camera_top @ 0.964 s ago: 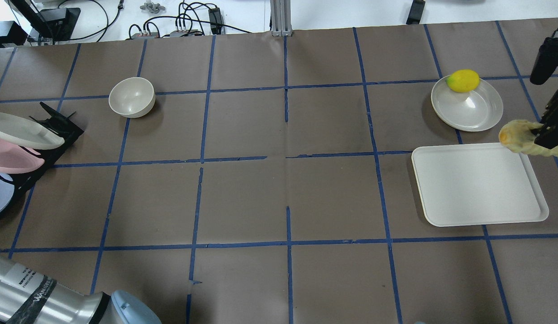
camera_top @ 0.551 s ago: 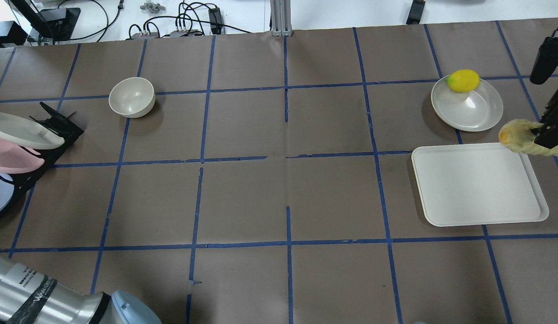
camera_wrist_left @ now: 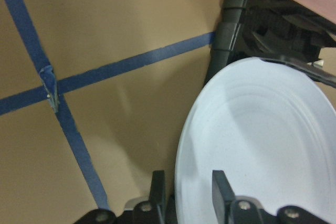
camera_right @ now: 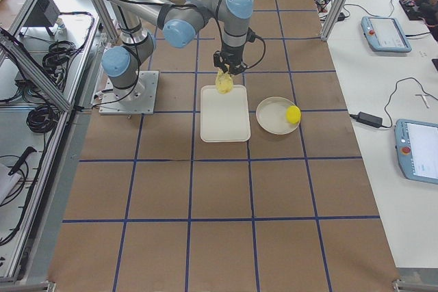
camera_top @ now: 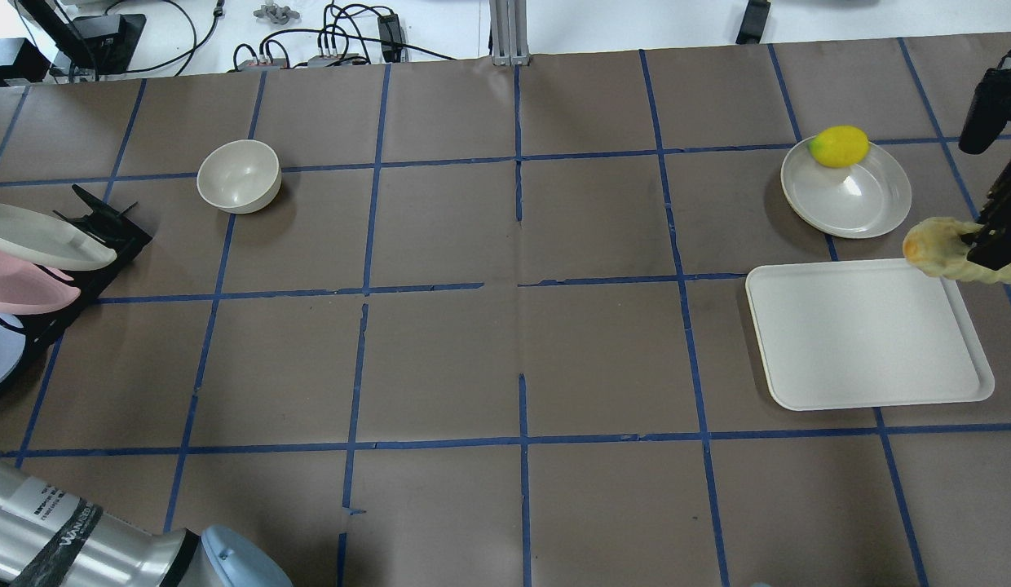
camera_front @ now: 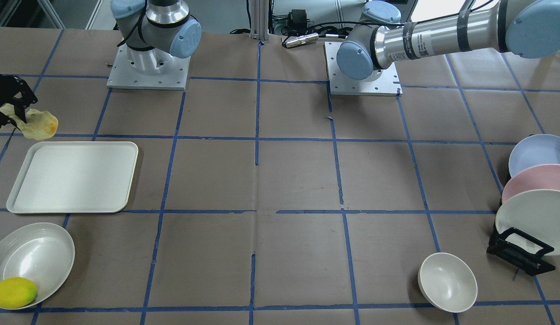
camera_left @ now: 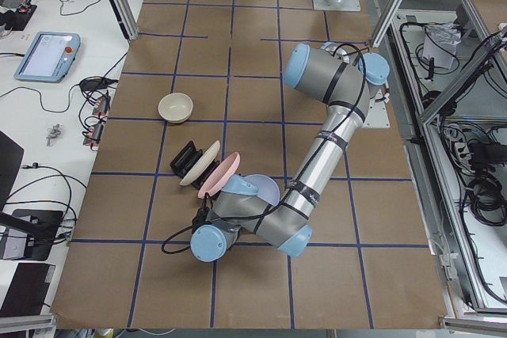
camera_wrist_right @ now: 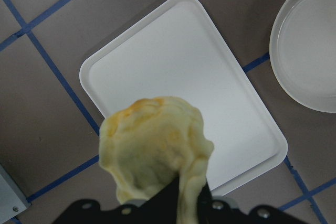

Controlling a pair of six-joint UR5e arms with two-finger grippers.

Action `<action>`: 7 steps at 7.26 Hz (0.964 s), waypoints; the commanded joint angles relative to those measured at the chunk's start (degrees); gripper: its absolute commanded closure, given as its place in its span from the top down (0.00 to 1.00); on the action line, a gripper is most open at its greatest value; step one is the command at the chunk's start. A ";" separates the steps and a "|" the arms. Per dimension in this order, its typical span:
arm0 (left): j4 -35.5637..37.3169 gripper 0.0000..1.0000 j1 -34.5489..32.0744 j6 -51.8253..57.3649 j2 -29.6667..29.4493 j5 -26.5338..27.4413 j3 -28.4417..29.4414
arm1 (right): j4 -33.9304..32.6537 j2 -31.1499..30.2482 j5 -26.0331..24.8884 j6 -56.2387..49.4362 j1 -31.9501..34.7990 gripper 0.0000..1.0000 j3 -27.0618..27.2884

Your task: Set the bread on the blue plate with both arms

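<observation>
My right gripper (camera_top: 982,244) is shut on the bread (camera_top: 933,244), a pale-yellow ridged roll with a browner end. It holds the bread in the air over the far right corner of the white tray (camera_top: 868,334). The bread also shows in the front view (camera_front: 38,125) and fills the right wrist view (camera_wrist_right: 152,145). The blue plate (camera_front: 537,153) stands on edge in the black rack (camera_front: 519,253) at the table's left end. In the left wrist view my left gripper (camera_wrist_left: 189,192) is partly open around the blue plate's (camera_wrist_left: 262,145) rim, one finger on each side.
A pink plate (camera_front: 533,180) and a white plate (camera_front: 533,216) stand in the same rack. A white bowl (camera_top: 238,175) sits at the far left. A white dish (camera_top: 872,212) holding a lemon (camera_top: 838,147) lies beyond the tray.
The visible part of the blue plate at the overhead view's left edge has shrunk slightly. The right gripper and the bread have stayed in place.
</observation>
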 commanded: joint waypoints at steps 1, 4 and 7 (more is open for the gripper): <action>0.02 0.39 0.04 0.00 -0.68 1.45 0.02 | 0.00 0.02 0.00 -0.10 0.00 0.08 0.05; -0.07 0.23 0.04 0.00 -0.59 1.72 0.02 | 0.09 0.02 0.00 -0.19 0.00 0.08 0.14; -0.33 0.19 -0.23 0.09 0.45 1.63 0.11 | 0.09 0.02 0.00 -0.28 0.00 0.09 0.14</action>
